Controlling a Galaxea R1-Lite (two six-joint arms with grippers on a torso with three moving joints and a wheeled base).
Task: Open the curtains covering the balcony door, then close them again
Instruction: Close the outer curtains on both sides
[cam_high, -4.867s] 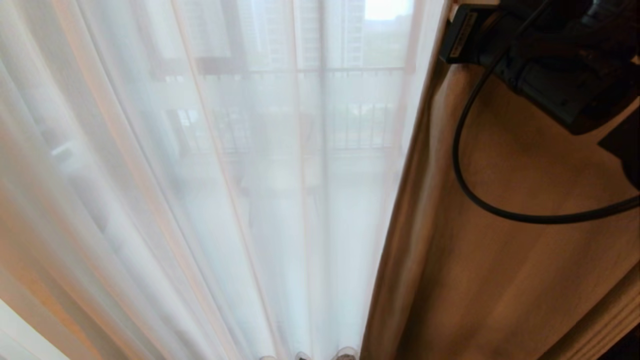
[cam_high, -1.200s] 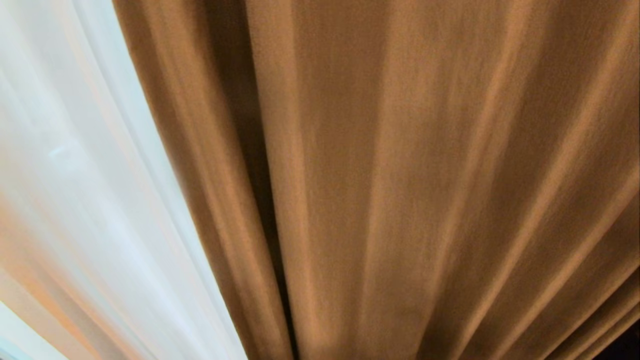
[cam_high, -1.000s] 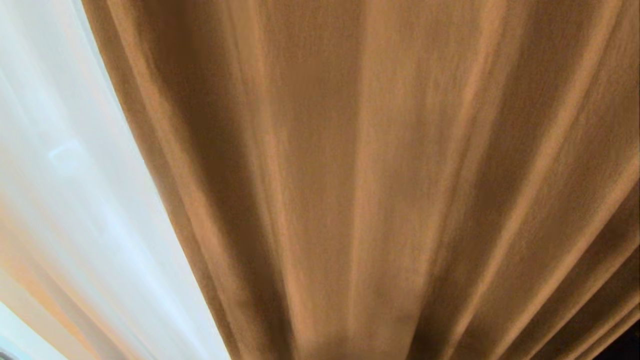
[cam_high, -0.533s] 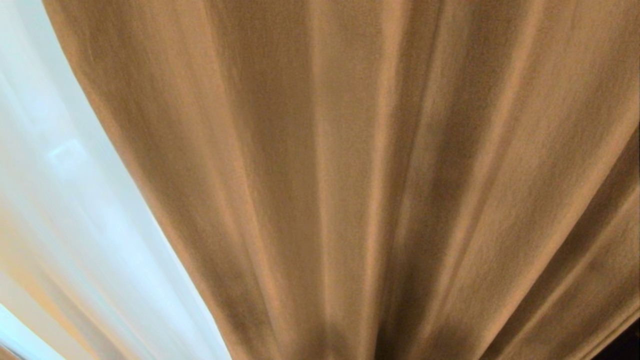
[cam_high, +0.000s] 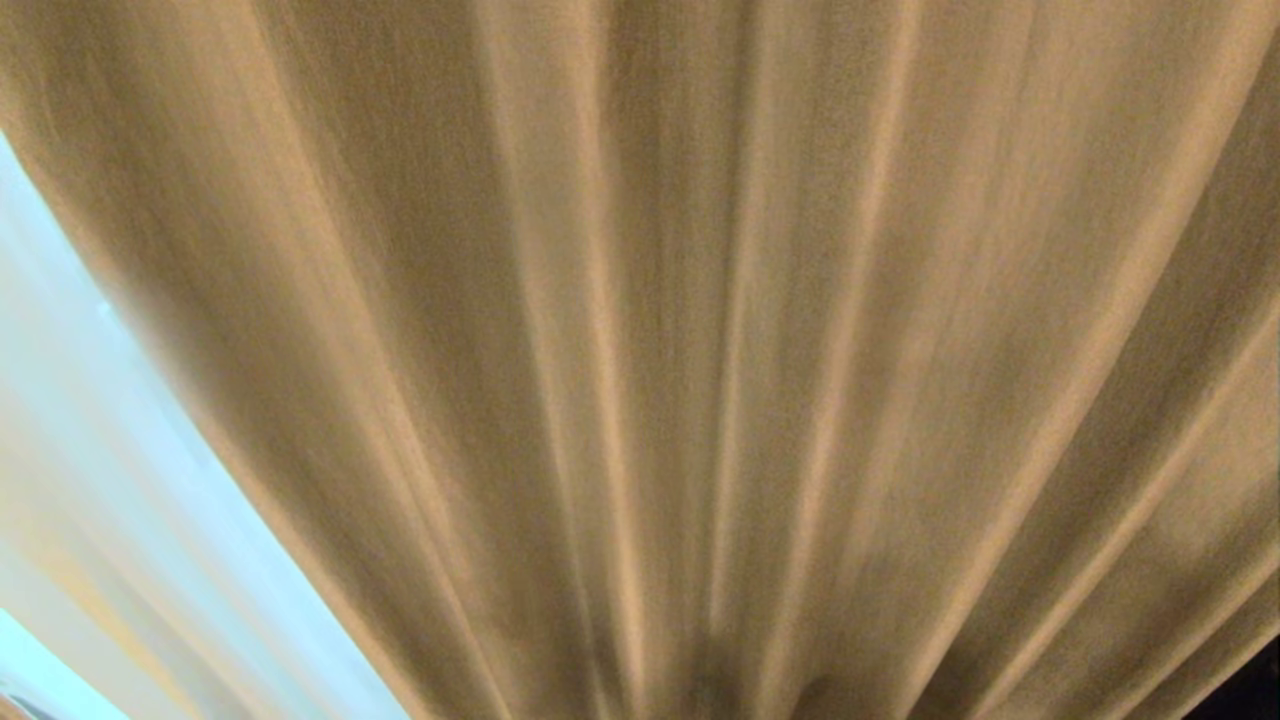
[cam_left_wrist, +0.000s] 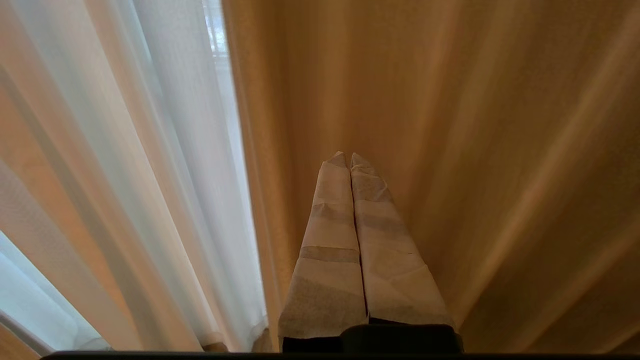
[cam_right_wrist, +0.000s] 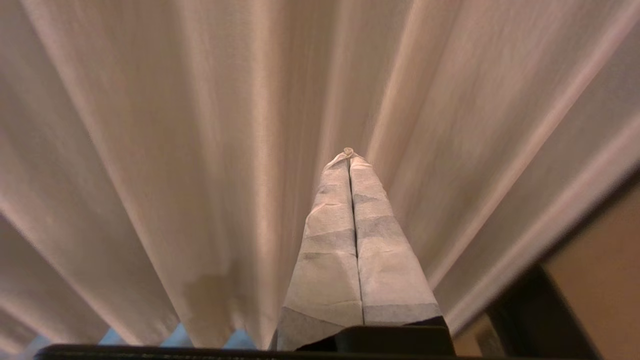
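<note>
Home interior (likely): floor-length opaque drape (cam_high: 700, 350) beside sheer curtain (cam_left_wrist: 150, 175)

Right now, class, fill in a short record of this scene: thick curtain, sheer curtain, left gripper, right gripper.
thick curtain: beige pleated drape filling most of the head view
sheer curtain: white see-through strip at that view's left edge
left gripper: shut, empty, pointing at the thick curtain near its edge
right gripper: shut, empty, pointing at the thick curtain's pleats

Thick curtains (cam_high: 700, 350) probably hide the door.
</note>
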